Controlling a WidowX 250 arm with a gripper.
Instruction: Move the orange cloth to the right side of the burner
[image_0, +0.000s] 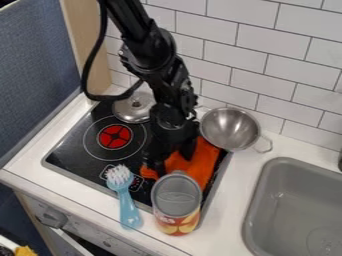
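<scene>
Camera view shows the orange cloth (204, 169) on the stovetop (67, 154), to the right of the red-centred burner (115, 136), so placement appears essentially complete, leaving the gripper (173, 161) (fingers spread apart over the cloth) to be withdrawn.

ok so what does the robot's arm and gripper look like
The arm is black, built of chunky jointed segments, with a thick black cable looping out beside it. The gripper is black too, with two dark fingers.
</scene>
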